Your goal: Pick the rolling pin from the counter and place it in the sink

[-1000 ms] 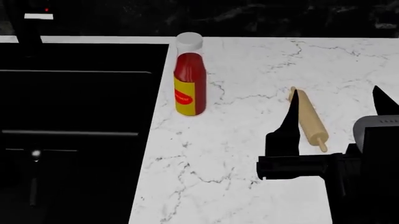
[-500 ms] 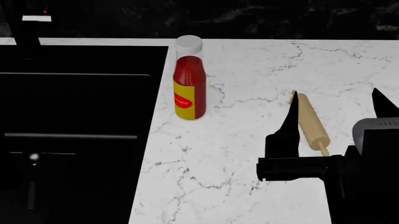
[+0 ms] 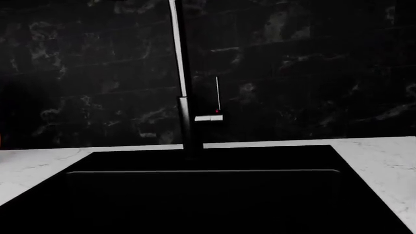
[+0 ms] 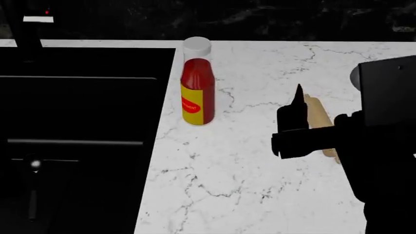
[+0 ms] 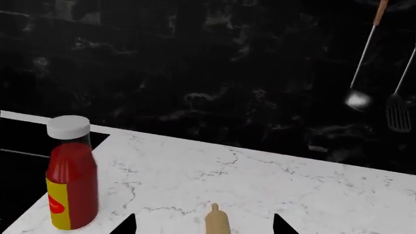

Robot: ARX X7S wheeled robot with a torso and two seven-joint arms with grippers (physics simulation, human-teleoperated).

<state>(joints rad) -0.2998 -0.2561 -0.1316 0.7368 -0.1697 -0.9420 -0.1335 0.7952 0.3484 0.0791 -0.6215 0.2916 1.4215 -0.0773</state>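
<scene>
The rolling pin is a tan wooden cylinder lying on the white marble counter, right of the red ketchup bottle. My right gripper is open and hangs over the pin, one finger on each side. Its wrist hides part of the pin's middle. In the right wrist view the pin's far knob lies midway between the two dark fingertips of the right gripper. The black sink is at the left; the left wrist view looks into it. My left gripper does not show.
The ketchup bottle stands upright near the sink's right edge, and shows in the right wrist view. A dark faucet rises behind the sink. Utensils hang on the black back wall.
My right gripper has moved forward over the rolling pin and now straddles it; its wrist covers more of the pin. The pin and bottle have not moved.
</scene>
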